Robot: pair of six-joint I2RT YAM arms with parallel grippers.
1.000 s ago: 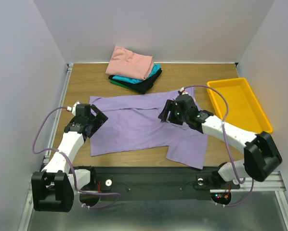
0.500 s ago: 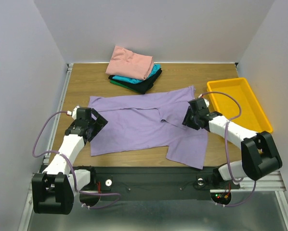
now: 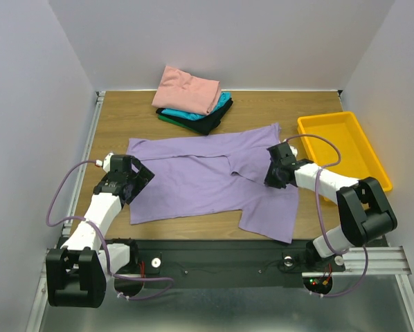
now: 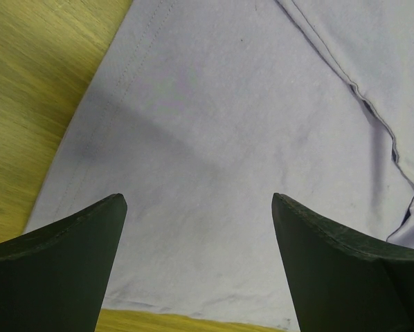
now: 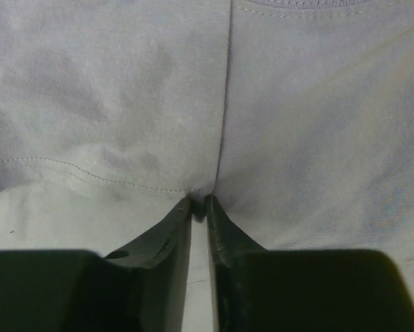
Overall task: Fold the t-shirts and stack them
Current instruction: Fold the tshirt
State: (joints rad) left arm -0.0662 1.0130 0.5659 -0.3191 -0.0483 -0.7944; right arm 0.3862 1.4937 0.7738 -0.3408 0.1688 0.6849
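Right jaws: nearly together, pinching a pucker of shirt point(image 3: 193, 183) at a seam on its right side.
Left jaws: gaping wide, gripping nothing, hovering over shirt's left edge.
Shirt: lying spread on desk point(image 3: 124, 117), long axis running left-right, between both arms.
Stack point(image 3: 192, 97): sitting behind, well apart.

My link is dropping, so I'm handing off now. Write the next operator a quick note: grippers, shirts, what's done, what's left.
Left gripper: open, holding nothing, over the left edge of the purple shirt.
Right gripper: shut on a pinch of the purple shirt, at its right side.
Purple shirt: spread out in front of the arms, partly folded so far.
Done: stack of folded shirts at the far edge, pink one on top.
Left: finish folding the purple shirt and put it on the stack.
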